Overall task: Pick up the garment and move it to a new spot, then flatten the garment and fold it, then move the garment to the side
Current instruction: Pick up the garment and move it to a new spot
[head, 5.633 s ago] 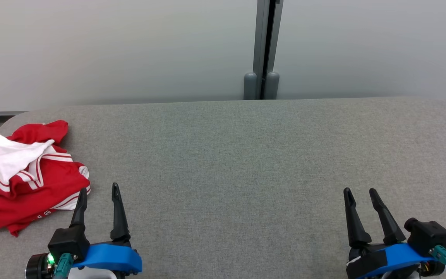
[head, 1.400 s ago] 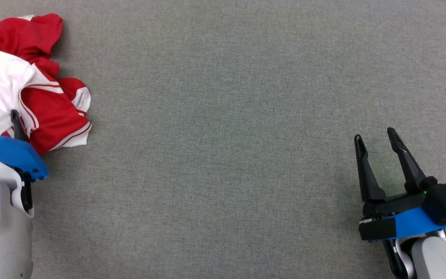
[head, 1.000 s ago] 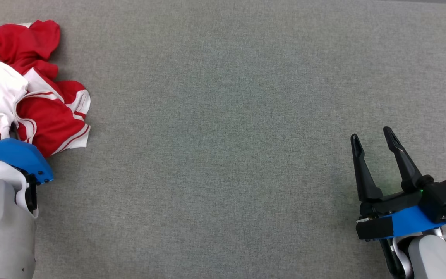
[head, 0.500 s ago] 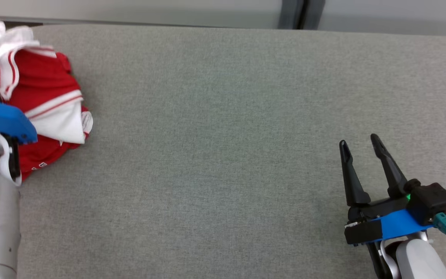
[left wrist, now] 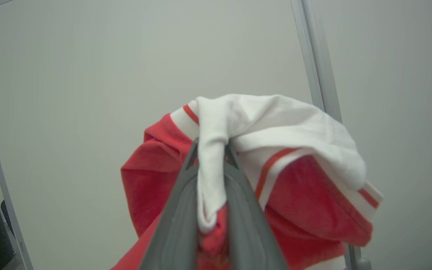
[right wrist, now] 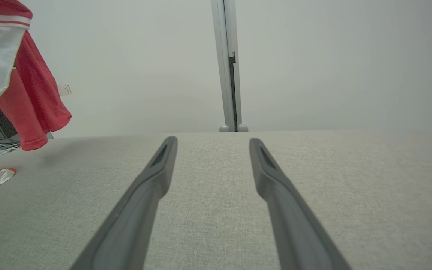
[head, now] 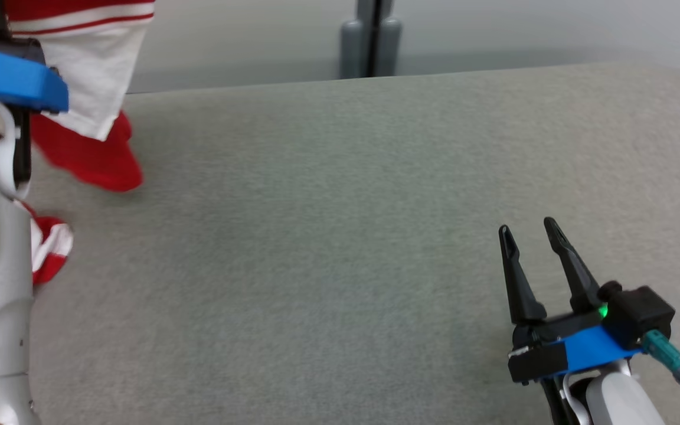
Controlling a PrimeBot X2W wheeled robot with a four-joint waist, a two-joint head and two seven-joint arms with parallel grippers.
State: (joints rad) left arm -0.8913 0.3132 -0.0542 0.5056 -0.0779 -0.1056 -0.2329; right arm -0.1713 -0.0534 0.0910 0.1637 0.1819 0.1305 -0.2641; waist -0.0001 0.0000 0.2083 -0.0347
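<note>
A: What is the garment like?
B: The garment is soft cloth, red with white panels and thin red stripes, bunched in loose folds.
A: And where is it?
B: It hangs from the left gripper, held up over the left end of the table. A white fold runs between the two smooth dark fingers, which are clamped on it near their tips. The red bulk droops around and below them. One red-and-white end seems to rest on the table at the far left.
A: The table?
B: Flat, covered in grey woven fabric, with a rounded corner at the far right.
A: The right gripper?
B: The right gripper sits low over the table's right side, its long tapered fingers spread apart, well apart from the garment.
A: Behind?
B: A plain pale wall with a grey post.
</note>
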